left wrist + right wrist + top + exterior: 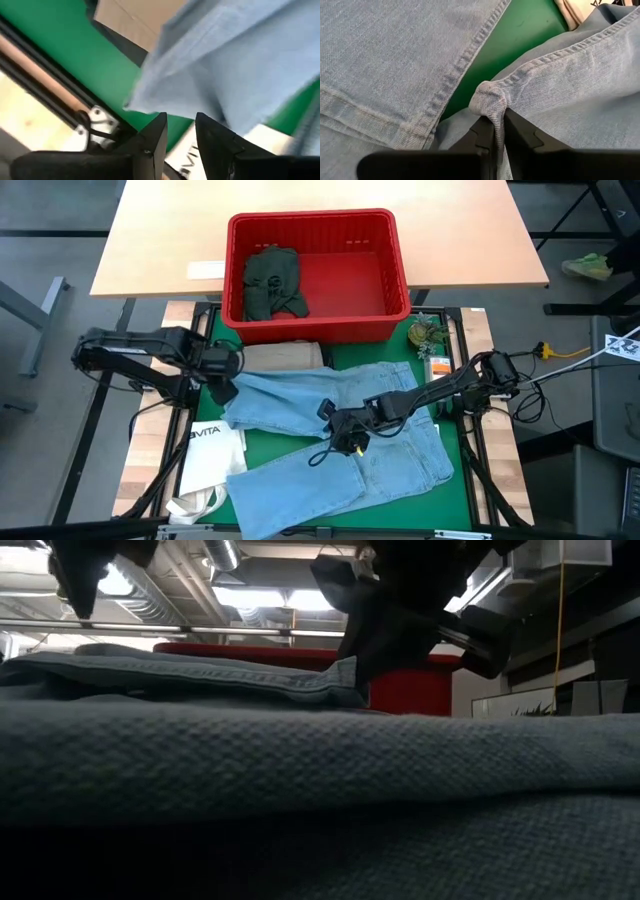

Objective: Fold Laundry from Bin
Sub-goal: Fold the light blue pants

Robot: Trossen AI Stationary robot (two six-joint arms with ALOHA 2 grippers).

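On the bench, my right claw (499, 131) pinches the jeans' (400, 445) crotch to fold them, while my left claw (180, 131) stands spread beside a leg.

We find little bare green mat (455, 490): the light blue jeans (400, 455) spread across most of it, with open strips along the edges and between the legs. At the back, the red bin (400, 265) walls off the way forward; inside it the dark green piece (270, 280) fills the left half, leaving the right half open from above. A tan garment (285, 357) lies just before the bin. The white tote bag (210, 455) covers the front left corner. The left end effector (222, 375) hangs at the jeans' left edge; the right end effector (499, 131) pinches a denim fold mid-mat. A small potted plant and a small box crowd the back right corner.
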